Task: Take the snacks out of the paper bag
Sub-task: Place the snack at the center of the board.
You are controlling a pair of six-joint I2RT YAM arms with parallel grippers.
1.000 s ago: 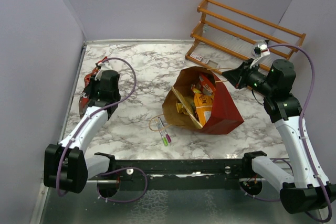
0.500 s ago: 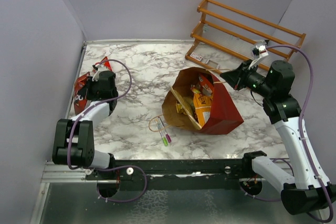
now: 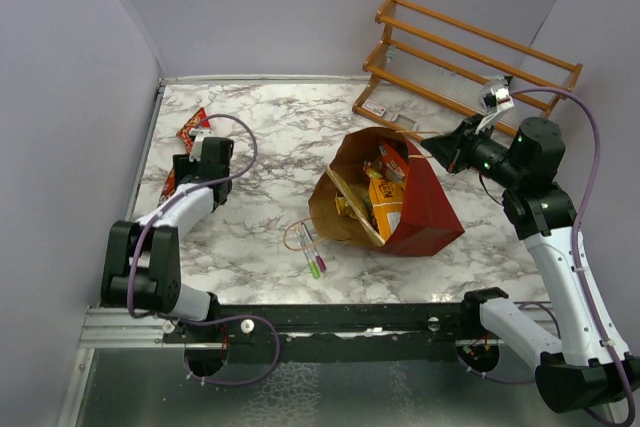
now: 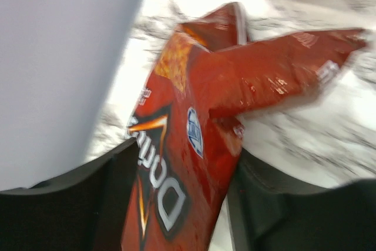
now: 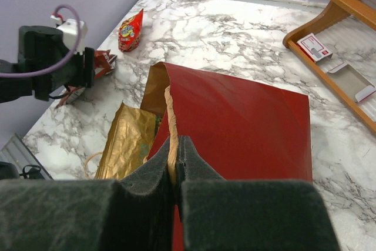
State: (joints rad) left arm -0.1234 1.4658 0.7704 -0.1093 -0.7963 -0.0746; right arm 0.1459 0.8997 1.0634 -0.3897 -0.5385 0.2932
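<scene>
Two marker pens point(image 3: 312, 252) lie on the desk point(image 3: 270, 137) just in front of the paper bag point(image 3: 428, 209), whose mouth gapes open with a bunch of snacks point(image 3: 385, 192) inside and the right fingers point(image 5: 147, 198) pinching its handle. Well left of the bag the left fingers point(image 4: 106, 204) are letting go of the red Doritos bag point(image 4: 194, 145), a small red packet point(image 5: 130, 29) sits further back, and the wooden rack point(image 3: 470, 52) stands behind the bag.

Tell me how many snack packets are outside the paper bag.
2: a red chip bag by the left wall, and a small red packet just beyond it. More may be hidden.
</scene>
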